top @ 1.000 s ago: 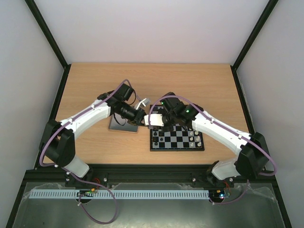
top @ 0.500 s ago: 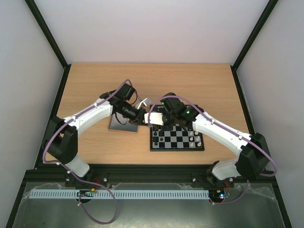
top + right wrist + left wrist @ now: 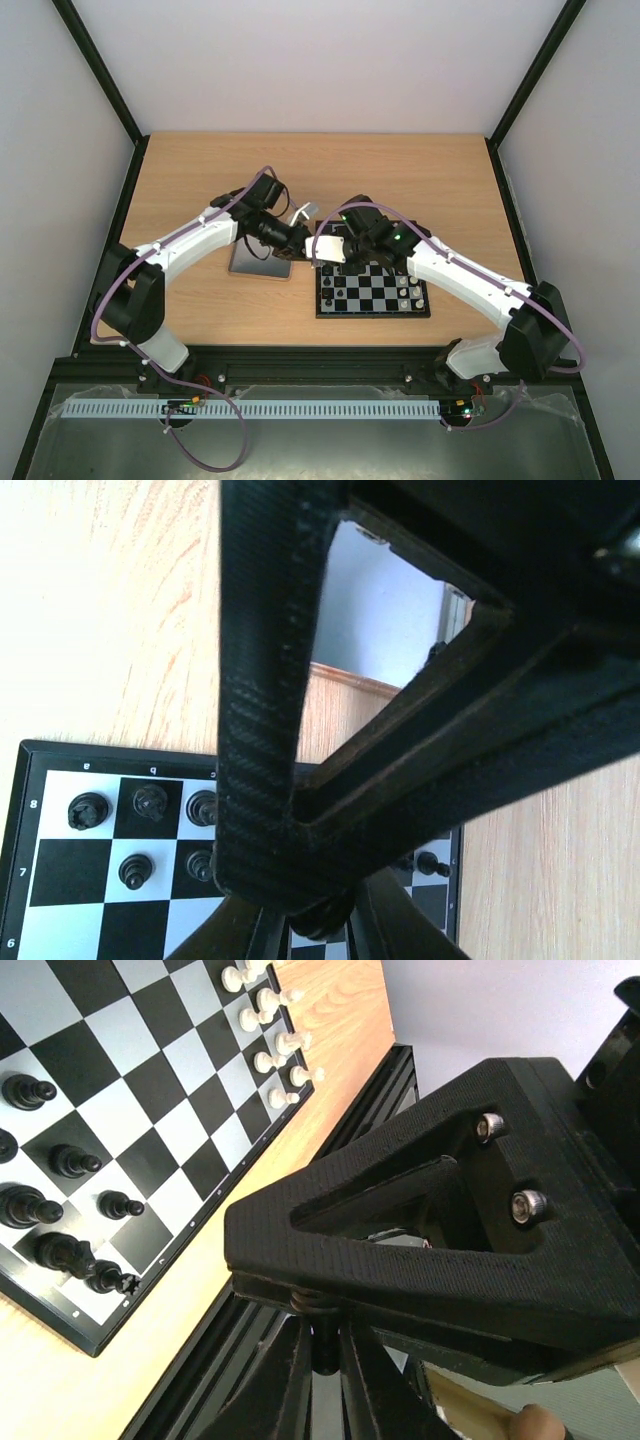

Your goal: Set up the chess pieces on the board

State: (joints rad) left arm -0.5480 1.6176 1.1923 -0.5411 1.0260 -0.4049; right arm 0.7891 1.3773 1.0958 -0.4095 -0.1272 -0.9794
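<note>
Board (image 3: 372, 292): on counter (image 3: 200, 180). Black pieces (image 3: 60, 1160): at its left end. Left fingers (image 3: 400, 1290): closed. Right fingers (image 3: 255, 730): state cannot be told. Risk: both arms crowd that end and could topple standing pieces.

board (image 3: 372, 313): square, black-and-grey chequered, thin black border, lying flat | chess pieces (image 3: 75, 1162): tiny black figures, upright, one to a square, each much smaller than its square | place: two outermost rows at the board's left edge | count: more than seven, far corner hidden
</note>
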